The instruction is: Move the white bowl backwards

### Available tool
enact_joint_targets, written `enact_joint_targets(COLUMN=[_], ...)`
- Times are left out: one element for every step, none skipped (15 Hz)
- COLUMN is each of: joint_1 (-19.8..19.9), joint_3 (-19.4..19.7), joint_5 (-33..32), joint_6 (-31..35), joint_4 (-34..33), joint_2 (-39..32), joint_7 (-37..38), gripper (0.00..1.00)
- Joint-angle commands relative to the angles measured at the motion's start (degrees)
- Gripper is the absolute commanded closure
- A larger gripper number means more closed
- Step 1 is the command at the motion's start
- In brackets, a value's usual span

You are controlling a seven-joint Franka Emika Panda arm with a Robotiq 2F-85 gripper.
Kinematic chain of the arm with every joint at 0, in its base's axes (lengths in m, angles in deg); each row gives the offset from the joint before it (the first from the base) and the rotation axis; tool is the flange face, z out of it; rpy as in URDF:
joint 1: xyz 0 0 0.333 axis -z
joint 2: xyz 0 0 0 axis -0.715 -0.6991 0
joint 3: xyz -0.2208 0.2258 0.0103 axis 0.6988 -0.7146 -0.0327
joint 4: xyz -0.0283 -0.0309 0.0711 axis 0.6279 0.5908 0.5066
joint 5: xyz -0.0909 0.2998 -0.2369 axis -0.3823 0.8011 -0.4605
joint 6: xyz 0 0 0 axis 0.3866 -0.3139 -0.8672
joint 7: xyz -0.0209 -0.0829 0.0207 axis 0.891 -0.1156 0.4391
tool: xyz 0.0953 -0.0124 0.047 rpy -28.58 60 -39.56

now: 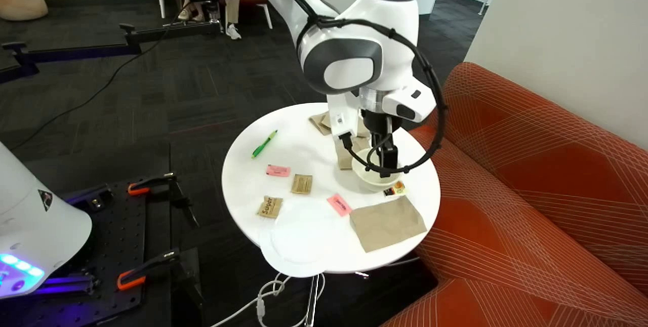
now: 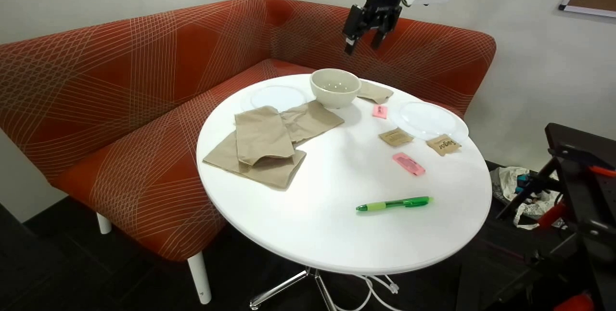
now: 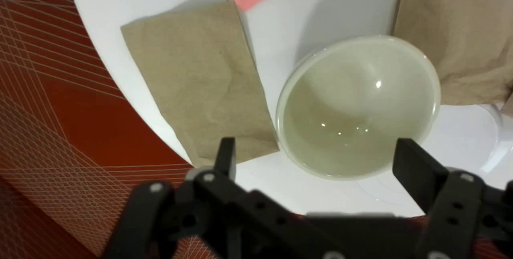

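Note:
The white bowl (image 2: 335, 88) stands upright on the round white table (image 2: 327, 224), cream inside. In an exterior view the bowl (image 1: 373, 181) is partly hidden behind the gripper and a cable. In the wrist view the bowl (image 3: 356, 110) shows whole except where the right finger overlaps its rim. My gripper (image 2: 363, 47) is open and empty, in the air above the bowl and apart from it. In the wrist view the gripper (image 3: 316, 144) has its fingers wide apart, the left one over a tan cloth (image 3: 204, 78) and the right one over the bowl's edge.
Tan cloths (image 2: 264, 137) lie on both sides of the bowl. Clear lids (image 2: 428, 119) (image 2: 276, 98), pink packets (image 2: 408, 163), brown sugar packets (image 2: 395, 137) and a green pen (image 2: 394, 204) lie on the table. A red sofa (image 1: 506, 180) borders the table.

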Motion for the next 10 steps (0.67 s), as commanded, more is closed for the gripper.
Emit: enact_joint_targets(joint_1=[-0.12,-0.09,-0.10,0.08,0.27,0.79,0.52,0.50,0.50,0.52], joint_3=[-0.52,-0.70,-0.91,-1.34,-1.78,-2.65,-2.01,-2.21,-2.22,-2.21], joint_5=[-2.36,-2.76,-3.07,-2.96,-2.75,-1.63,-2.41,-2.38,-2.38,-2.38], joint_6=[-4.77,-5.58,-5.94,-6.17,-6.20,-5.67,-5.13,-5.13,-5.13,-5.12], joint_4=[5.91,6.86,7.88,8.94,10.02,11.34,7.51,8.06,8.02,7.91], joint_2=[7.85,9.15,10.26,11.37,12.37,13.31,9.52,10.00,9.96,9.76], joint_7=[0.07,-0.12,-0.13,-0.60,-1.23,-2.81,-0.51,-0.66,-0.66,-0.66], gripper=[0.00,0.00,0.00,0.00,0.00,0.00,0.00,0.00,0.00,0.00])
